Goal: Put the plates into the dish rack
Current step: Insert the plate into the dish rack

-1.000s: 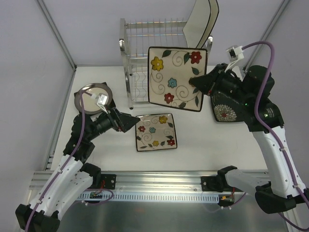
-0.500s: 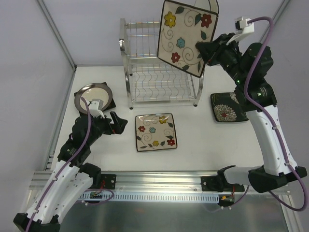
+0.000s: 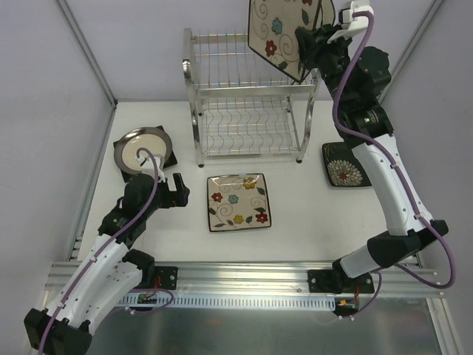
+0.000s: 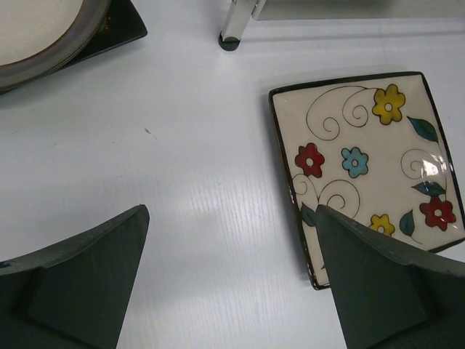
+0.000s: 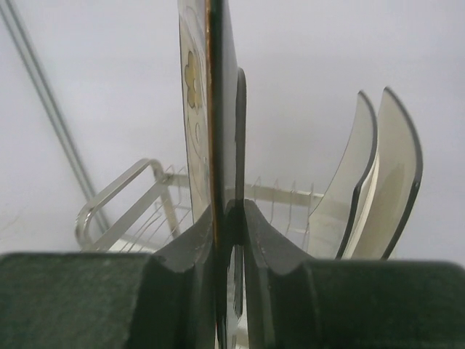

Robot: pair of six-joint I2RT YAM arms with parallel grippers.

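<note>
Over dish rack (image 3: 196,111), seemingly with two plates (image 5: 396,174), right end effector (image 3: 305,38) clamps flowered plate (image 3: 275,33).

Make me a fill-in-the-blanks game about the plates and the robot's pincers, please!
The right pincer holds the big flowered plate over the dish rack's ___ tier.
The left pincer is wide ___.
The round cream plate sits on a dark plate whose shape is ___.
Missing words: top; open; square.

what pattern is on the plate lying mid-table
Plate: colourful flowers on cream, clearest in left wrist view.
</note>
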